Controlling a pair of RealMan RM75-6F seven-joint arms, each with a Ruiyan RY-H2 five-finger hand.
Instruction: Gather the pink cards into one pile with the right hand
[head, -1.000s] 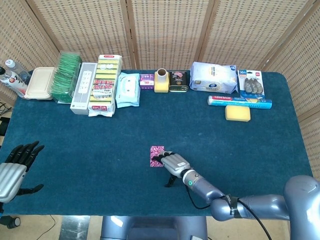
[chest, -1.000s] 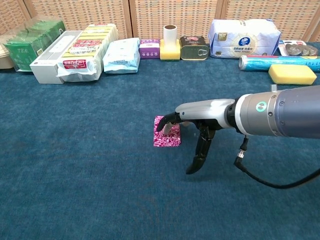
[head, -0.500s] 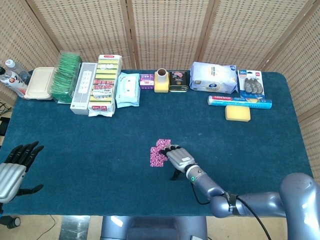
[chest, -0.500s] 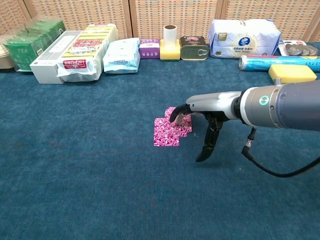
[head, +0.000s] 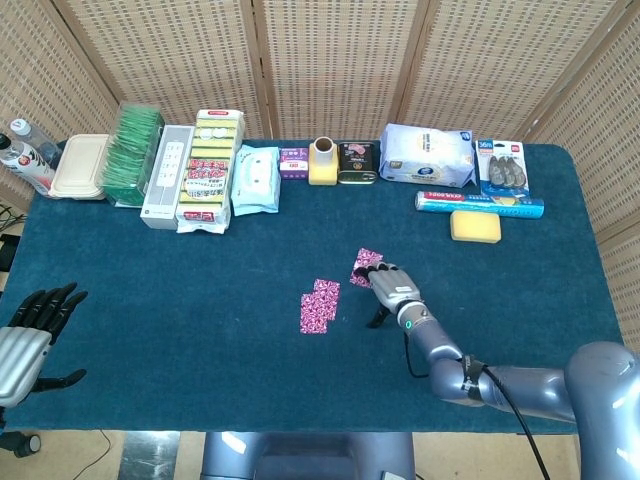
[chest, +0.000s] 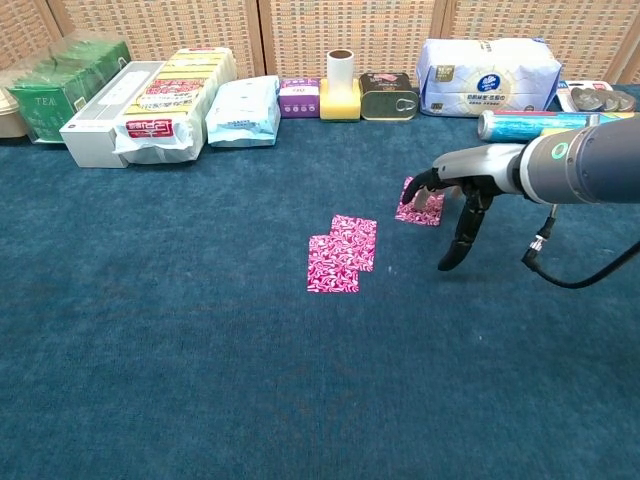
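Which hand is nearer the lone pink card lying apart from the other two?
The right hand: its fingertips rest on that lone pink card. The left hand is far off at the table's near left edge, touching nothing.

Matt napped blue tablecloth (head: 150, 290); glossy patterned pink cards (chest: 343, 255).

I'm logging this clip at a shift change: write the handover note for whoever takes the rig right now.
Right hand: fingertips rest on one pink card, lying apart to the right of the others; not lifted.
Left hand: open, idle at the near left edge of the table.
Two overlapping pink cards lie mid-table, partly overlapped but not squared.
Done: the one stack has been slid apart; the cards sit in two spots.
Left: bring the lone card back to the pair and stack all three, probably by sliding.
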